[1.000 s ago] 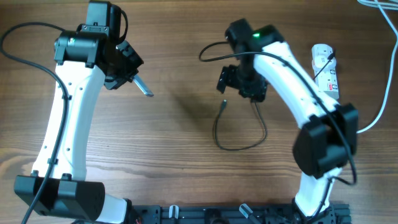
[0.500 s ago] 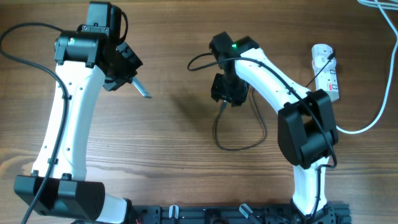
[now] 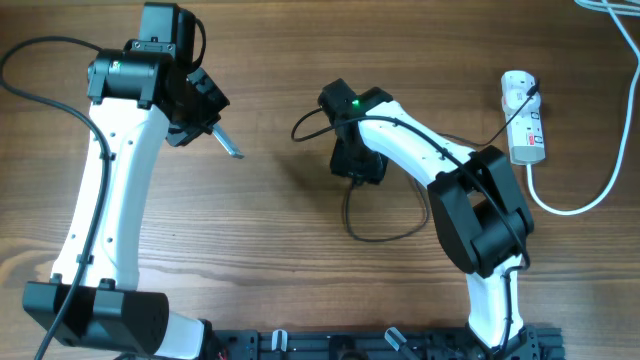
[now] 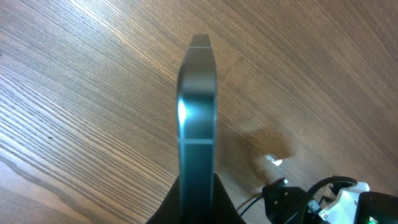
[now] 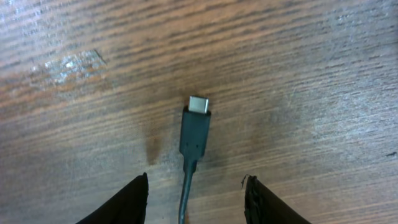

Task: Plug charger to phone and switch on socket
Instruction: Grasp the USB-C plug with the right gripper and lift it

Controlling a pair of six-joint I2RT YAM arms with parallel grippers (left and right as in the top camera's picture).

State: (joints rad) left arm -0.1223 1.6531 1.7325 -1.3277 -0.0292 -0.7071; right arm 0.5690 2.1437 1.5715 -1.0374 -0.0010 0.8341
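Note:
My left gripper is shut on the phone, which shows edge-on as a thin teal-grey slab held above the wood. From overhead, the phone sticks out of the left gripper at the upper left. The charger's black connector tip lies flat on the table with its metal plug pointing away from me. My right gripper is open and low over it, a finger on each side of the thin cable without touching it. The cable loops back toward the right arm. The white socket lies at the far right.
A thick white cable leaves the socket and curves off the right edge. Black arm cables loop at the upper left and beside the right wrist. The arm bases stand along the front edge.
My right arm has swung left and down, bringing its gripper over the charger's connector tip. The left arm and the phone have not moved.

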